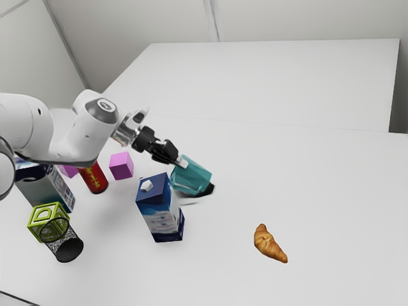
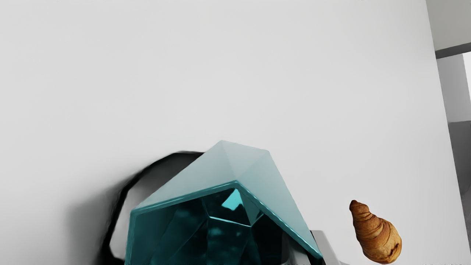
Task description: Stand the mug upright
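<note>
Your fingers [image 2: 326,246] stood nearly closed, pinching one wall of the mug [image 1: 192,175], inside and out. Mug was tilted, near the blue carton [image 1: 159,210]. Risks: off-centre pinch could've let it swivel; swinging wide could've knocked the carton.

Wrist view: bottom edge crops the teal faceted mug [image 2: 254,162] and its curved black handle [image 2: 107,256]. Exterior view: the white jointed arm [image 1: 89,137] partly hides the red cylindrical can [image 1: 95,179], a small pink cube [image 1: 68,171] and, at the exterior view's left, a blue-and-white boxy carton [image 1: 41,191].
</note>
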You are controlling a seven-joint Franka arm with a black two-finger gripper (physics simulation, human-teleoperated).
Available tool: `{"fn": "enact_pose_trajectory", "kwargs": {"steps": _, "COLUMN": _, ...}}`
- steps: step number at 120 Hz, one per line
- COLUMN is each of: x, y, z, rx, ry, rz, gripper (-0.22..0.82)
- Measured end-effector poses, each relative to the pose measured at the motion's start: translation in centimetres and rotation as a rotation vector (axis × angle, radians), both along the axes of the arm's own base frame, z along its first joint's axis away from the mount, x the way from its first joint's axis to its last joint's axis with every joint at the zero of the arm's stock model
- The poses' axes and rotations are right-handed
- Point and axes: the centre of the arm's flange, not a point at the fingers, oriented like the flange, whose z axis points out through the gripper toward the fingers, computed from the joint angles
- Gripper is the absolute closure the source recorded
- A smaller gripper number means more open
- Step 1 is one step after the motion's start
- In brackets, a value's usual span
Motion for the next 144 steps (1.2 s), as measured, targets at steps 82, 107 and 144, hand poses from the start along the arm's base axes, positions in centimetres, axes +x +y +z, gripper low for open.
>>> {"fn": "enact_pose_trajectory", "kwargs": {"steps": 82, "x": -0.1, "y": -2.8, "z": 5.3, "rx": 0.642, "ry": -0.091, "rz": -0.297, "gripper": 0.79}}
{"fn": "enact_pose_trajectory", "kwargs": {"steps": 107, "x": -1.4, "y": -3.9, "z": 4.4, "rx": 0.719, "ry": -0.079, "rz": -0.297, "gripper": 0.79}}
{"fn": "enact_pose_trajectory", "kwargs": {"steps": 144, "x": -2.9, "y": -4.9, "z": 4.7, "rx": 0.747, "ry": -0.062, "rz": -0.252, "gripper": 0.79}}
